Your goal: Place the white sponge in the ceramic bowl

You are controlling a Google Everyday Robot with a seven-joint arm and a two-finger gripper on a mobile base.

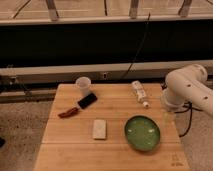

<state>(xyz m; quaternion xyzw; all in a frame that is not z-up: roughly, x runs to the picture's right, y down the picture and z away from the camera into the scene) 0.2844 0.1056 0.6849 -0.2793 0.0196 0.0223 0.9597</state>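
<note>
**Wooden table (70, 150) set, white sponge (100, 129) outside ceramic bowl (142, 133)**

A white robot arm (187, 85) is seen at the table's right edge, with the gripper (166, 116) hung below it; whether it is open or closed cannot be told. The green bowl is set front right. The sponge is laid flat just left of it, not touching.

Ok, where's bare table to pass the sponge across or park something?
Free: the front strip of the wooden table in front of the white sponge and green ceramic bowl, and the middle between black item and white bottle. Crowded: back-left, around the cup, black item and red-brown item. The end effector hangs at the right edge.
</note>
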